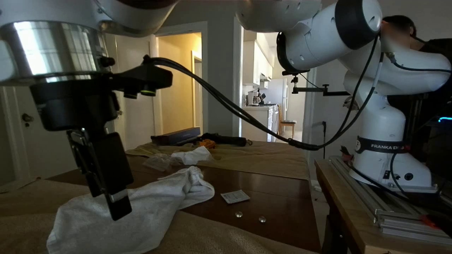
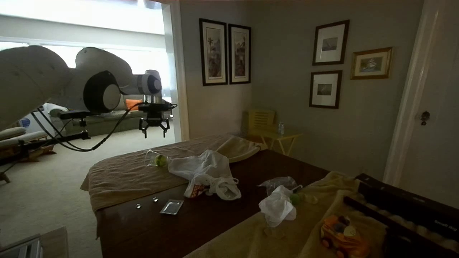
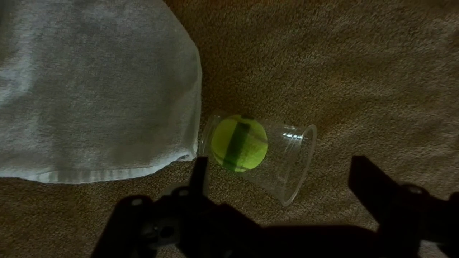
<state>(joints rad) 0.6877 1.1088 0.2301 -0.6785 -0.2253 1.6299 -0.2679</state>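
Note:
My gripper (image 2: 155,134) is open and empty, fingers pointing down, above the tan cloth on the table. It also shows at close range in an exterior view (image 1: 108,204) and, dark, in the wrist view (image 3: 278,161). Between and beyond the fingertips in the wrist view, a clear plastic cup (image 3: 283,168) lies on its side on the tan cloth. A yellow-green tennis ball (image 3: 239,143) with a dark stripe across it sits inside near the cup's base. A white towel (image 3: 96,89) lies beside the cup's base; it shows in both exterior views (image 1: 134,215) (image 2: 200,165).
A silver packet (image 2: 171,207) and two small shiny round pieces (image 2: 138,206) lie on the dark table (image 2: 129,229). Further off are crumpled white material (image 2: 278,206), clear plastic (image 2: 281,181), an orange toy vehicle (image 2: 344,236) and a long dark box (image 2: 408,204).

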